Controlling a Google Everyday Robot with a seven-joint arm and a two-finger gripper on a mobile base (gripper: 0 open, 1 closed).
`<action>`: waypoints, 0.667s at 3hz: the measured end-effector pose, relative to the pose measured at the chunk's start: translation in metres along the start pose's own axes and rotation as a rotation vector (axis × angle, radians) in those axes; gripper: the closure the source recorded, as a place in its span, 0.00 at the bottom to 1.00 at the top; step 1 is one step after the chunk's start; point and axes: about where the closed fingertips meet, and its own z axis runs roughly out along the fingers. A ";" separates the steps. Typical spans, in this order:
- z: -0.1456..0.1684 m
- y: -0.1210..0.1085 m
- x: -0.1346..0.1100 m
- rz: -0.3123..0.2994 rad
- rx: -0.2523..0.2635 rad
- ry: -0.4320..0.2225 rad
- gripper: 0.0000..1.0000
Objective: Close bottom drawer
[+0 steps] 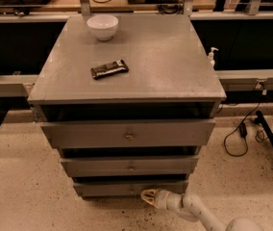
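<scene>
Bottom drawer (112, 188) sits lowest of 3, slim grey front pulled out a little
Gripper (150, 196) with a yellowish tip is right at its lower edge just above the speckled floor (26, 196), it's clenched; up on the flat grey top (175, 66), a round white bowl (103, 26) and a dark shiny wrapper (109, 69)

High front view, angled down at cabinet (167, 66); hand (149, 196) bottom centre.
</scene>
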 end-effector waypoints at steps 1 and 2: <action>0.009 -0.013 -0.004 -0.016 0.011 -0.033 1.00; 0.009 -0.015 -0.006 -0.034 0.006 -0.060 1.00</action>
